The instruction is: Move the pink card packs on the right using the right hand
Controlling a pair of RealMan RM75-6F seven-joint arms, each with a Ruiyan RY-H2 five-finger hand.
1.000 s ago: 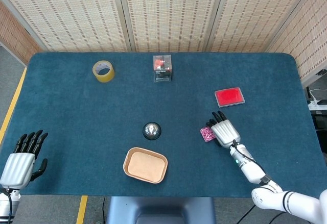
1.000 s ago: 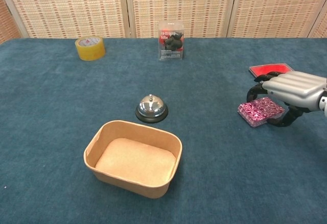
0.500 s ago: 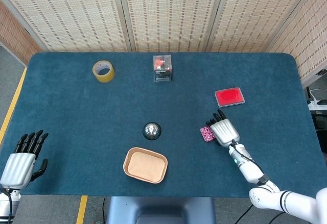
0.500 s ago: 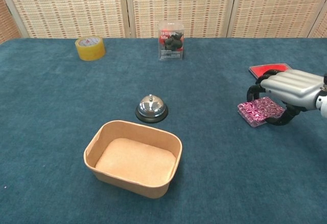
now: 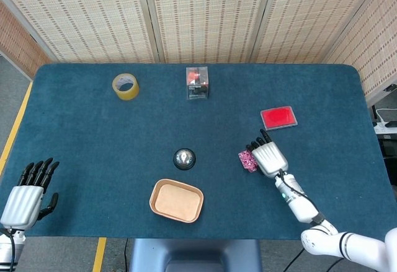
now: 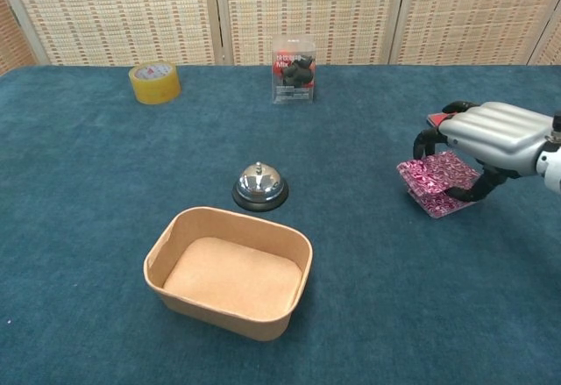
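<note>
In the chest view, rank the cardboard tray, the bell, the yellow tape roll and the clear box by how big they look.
Largest to smallest:
1. cardboard tray, though it is nearest the camera
2. clear box
3. bell and yellow tape roll, too close to rank; the tape roll is farther away

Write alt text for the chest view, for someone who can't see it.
The right hand grips a pink card pack at the right of a blue table, tilted with its near edge low. A bell and a cardboard tray sit centre; a tape roll and a clear box stand at the back.
</note>
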